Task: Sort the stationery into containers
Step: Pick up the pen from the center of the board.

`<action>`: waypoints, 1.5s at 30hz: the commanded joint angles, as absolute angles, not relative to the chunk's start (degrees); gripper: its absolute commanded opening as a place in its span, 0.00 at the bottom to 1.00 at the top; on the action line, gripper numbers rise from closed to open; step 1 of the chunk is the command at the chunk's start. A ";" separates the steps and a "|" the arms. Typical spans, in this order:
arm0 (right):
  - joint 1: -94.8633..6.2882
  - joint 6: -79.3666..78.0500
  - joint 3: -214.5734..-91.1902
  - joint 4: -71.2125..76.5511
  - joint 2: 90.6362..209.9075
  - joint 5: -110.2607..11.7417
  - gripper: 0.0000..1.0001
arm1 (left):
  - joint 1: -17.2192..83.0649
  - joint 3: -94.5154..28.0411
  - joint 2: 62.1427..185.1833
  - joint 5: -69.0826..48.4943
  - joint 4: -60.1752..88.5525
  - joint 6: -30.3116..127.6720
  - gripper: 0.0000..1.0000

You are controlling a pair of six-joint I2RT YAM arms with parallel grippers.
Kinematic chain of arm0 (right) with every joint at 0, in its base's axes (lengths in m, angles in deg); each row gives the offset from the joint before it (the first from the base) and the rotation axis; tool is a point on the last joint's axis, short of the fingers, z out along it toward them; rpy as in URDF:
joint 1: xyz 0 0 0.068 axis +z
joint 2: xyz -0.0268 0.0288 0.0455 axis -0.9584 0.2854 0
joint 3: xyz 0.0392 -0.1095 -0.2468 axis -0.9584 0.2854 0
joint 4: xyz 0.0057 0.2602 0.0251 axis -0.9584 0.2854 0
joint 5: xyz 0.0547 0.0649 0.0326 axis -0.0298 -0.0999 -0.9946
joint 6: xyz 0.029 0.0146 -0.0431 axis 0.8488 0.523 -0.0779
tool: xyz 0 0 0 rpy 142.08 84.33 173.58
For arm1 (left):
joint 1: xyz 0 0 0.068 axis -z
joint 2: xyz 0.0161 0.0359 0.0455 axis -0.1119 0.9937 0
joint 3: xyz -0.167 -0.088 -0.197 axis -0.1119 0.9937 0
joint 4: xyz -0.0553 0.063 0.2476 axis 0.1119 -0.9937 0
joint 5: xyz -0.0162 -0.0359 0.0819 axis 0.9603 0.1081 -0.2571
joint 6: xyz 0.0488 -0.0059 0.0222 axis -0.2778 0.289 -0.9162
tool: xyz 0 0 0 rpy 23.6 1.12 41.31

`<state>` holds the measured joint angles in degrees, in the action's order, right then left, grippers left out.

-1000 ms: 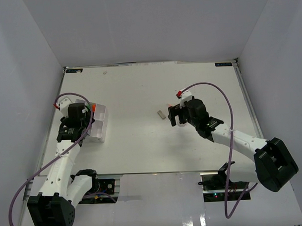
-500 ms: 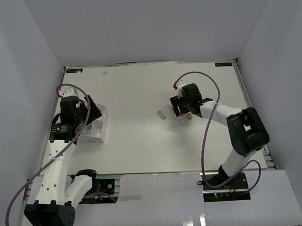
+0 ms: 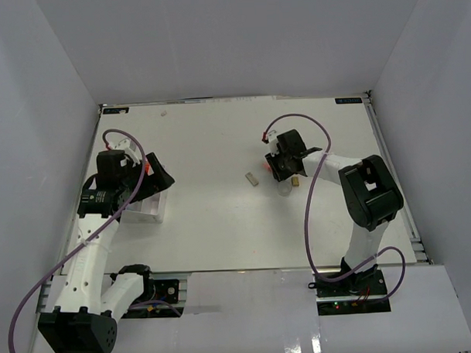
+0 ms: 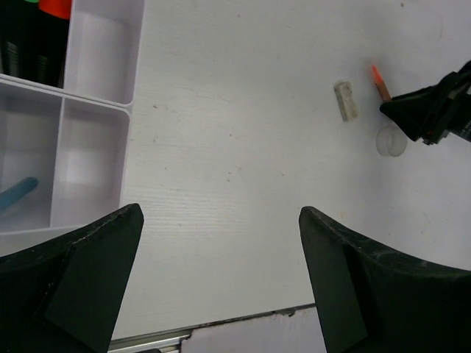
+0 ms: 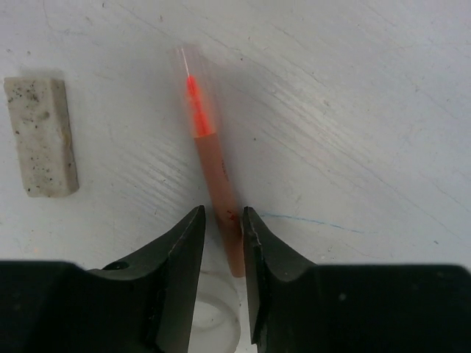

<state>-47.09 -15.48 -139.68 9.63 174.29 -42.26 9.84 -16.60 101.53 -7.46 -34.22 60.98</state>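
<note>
r gripper [image 5: 222,219] narrowed round pink pen [image 5: 210,158]; l gripper [image 4: 221,213] opened off tray [image 4: 126,110].

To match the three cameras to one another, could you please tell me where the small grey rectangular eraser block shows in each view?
Top external: the small grey rectangular eraser block lies near the middle of the white table.
Left wrist: upper right.
Right wrist: left edge, upper half.
Shared landmark: the thin pink pen with the orange tip, just right of the block in every view.
</note>
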 commanded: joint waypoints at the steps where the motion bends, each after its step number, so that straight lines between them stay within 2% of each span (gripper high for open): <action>1: -47.22 -17.23 -141.23 12.18 176.33 -41.80 0.32 | 9.50 -18.90 101.78 -0.46 -32.92 62.67 0.98; 4: -47.31 -17.58 -142.55 12.18 176.33 -41.88 0.26 | 9.50 -18.99 102.05 2.18 -31.52 64.60 0.98; 5: -47.22 -17.93 -143.51 12.18 176.24 -41.88 0.21 | 9.50 -18.99 102.05 2.80 -30.99 65.22 0.98; 13: -46.70 -20.48 -145.89 9.64 171.34 -44.69 0.10 | 9.59 -19.87 104.15 10.52 -26.77 71.10 0.98; 19: -40.91 -21.80 -140.63 5.86 160.10 -47.86 0.09 | 12.04 -21.53 105.91 13.61 -23.78 74.89 0.96; 22: -34.24 -20.66 -136.51 2.79 153.95 -49.08 0.09 | 15.54 -23.29 108.19 11.51 -22.90 76.56 0.96; 28: -27.37 -18.46 -131.66 -3.19 145.50 -50.84 0.11 | 23.28 -26.10 111.89 8.43 -20.61 79.81 0.95; 35: -25.51 -16.87 -130.42 -5.58 141.79 -53.66 0.12 | 27.07 -27.86 114.26 5.88 -19.47 81.84 0.86; 38: -25.43 -17.05 -130.51 -5.48 141.70 -53.66 0.13 | 28.92 -29.00 115.23 4.39 -19.29 82.01 0.79; 45: -25.43 -16.61 -129.98 -6.28 141.17 -54.36 0.13 | 32.34 -29.97 117.95 2.45 -18.24 82.80 0.74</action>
<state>-25.71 -16.90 -129.96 -2.96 143.01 -53.43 31.05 -27.59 117.55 4.08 -19.42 81.94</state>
